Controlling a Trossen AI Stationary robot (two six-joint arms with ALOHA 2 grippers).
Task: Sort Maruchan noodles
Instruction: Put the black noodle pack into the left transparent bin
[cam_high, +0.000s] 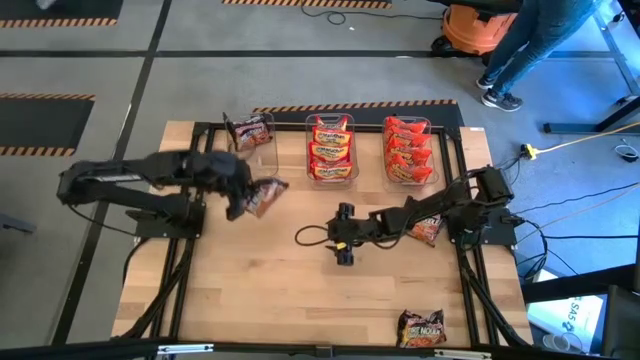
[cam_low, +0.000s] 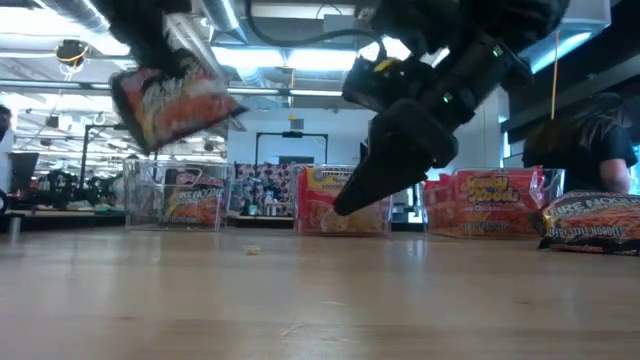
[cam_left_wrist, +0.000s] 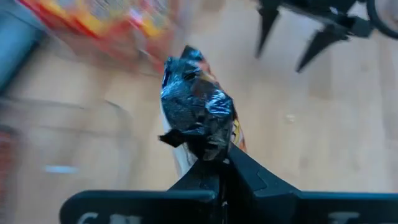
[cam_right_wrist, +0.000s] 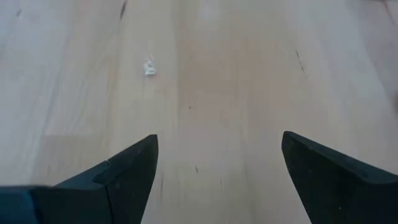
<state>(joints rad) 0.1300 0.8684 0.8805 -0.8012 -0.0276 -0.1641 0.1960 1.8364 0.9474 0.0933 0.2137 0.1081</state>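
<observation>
At the near edge of the table (cam_high: 250, 290), toward the right side, one dark packet (cam_high: 421, 327) lies flat by itself, well apart from everything else.

Farther in, near the middle of the table, the right pincer (cam_high: 343, 240) hangs low over bare wood with its fingers (cam_right_wrist: 127, 171) spread wide apart and nothing between them; a small white crumb (cam_right_wrist: 149, 67) lies on the boards ahead of it. Beside the right arm, close to its base, another dark packet (cam_high: 427, 228) rests on the table, partly covered by the arm.

On the left side, the left pincer (cam_high: 243, 195) is clamped on a dark brown-black packet (cam_high: 266, 194), gripping it by one crimped end. In the low view that held packet (cam_low: 170, 100) hangs tilted, clear of the table and above the height of the bins.

Along the far edge stand three clear bins in a row. The left bin (cam_high: 262, 152) holds one dark packet (cam_high: 249, 130) leaning upright against its wall. The middle bin (cam_high: 331, 150) holds a stack of orange-yellow packets (cam_high: 331, 147). The right bin (cam_high: 408, 152) holds bright red packets (cam_high: 408, 150).

Beyond the table, on the floor, a person (cam_high: 535, 45) stands near an orange container (cam_high: 478, 28).
</observation>
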